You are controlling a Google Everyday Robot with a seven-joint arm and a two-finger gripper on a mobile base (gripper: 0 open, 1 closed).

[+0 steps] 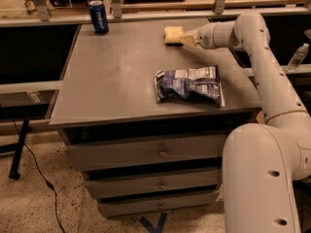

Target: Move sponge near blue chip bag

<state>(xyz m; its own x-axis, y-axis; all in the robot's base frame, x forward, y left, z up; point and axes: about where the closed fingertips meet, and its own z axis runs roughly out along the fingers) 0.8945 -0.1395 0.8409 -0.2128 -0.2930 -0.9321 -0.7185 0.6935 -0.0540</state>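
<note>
Sponge (172, 34) at far edge of table (112, 76), right of centre. Gripper (187, 39) at sponge's right side, touching it; grip state: cannot tell. Blue chip bag (188, 85) flat near front right, well apart from sponge. Soda can (99, 16) upright, far left corner.

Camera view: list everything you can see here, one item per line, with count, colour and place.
cabinet: one, grey, centre, three drawers under its flat top
sponge: one, pale yellow, far edge of the cabinet top, right of centre
chip bag: one, dark blue and white, lying flat towards the front right of the top
soda can: one, blue, upright at the far left corner
bottle: one, clear, beyond the cabinet at the right edge
cable: one, black, on the floor at left
arm: one, white, reaching up from lower right
end effector: one, cream, at the sponge's right side
</note>
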